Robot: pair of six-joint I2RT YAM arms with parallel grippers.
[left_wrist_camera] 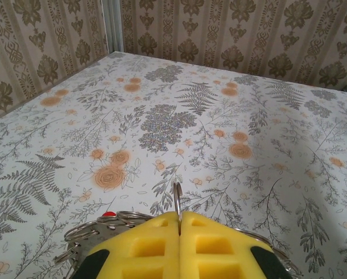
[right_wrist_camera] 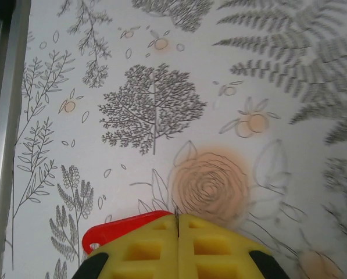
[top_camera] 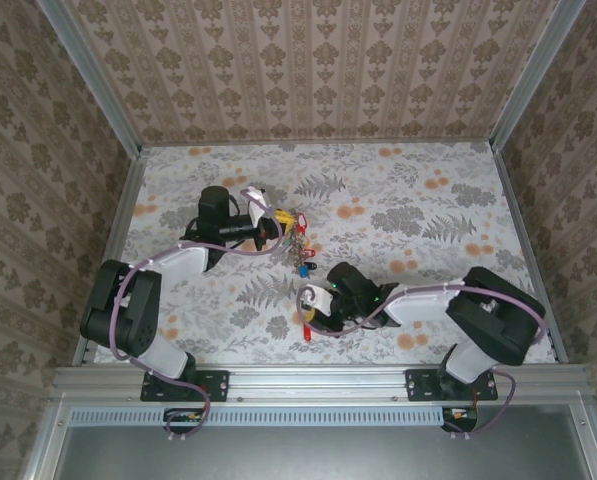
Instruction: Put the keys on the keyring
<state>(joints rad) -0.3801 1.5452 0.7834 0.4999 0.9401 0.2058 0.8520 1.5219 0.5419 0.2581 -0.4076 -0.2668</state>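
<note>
Floral tablecloth (top_camera: 428, 200), patterned walls (top_camera: 308, 70)

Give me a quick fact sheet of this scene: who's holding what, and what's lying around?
left gripper: shut on the keyring, a thin metal ring standing on edge
right gripper: shut on a red key
hanging keys: blue and red, on the keyring between the arms
table: floral-patterned cover

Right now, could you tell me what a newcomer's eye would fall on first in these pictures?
The fern-and-flower table stands out, with a cluster of coloured keys near its middle. Close up, the left arm's yellow fingers pinch a thin metal ring, and a red key head peeks out beside the right arm's shut fingers.
</note>
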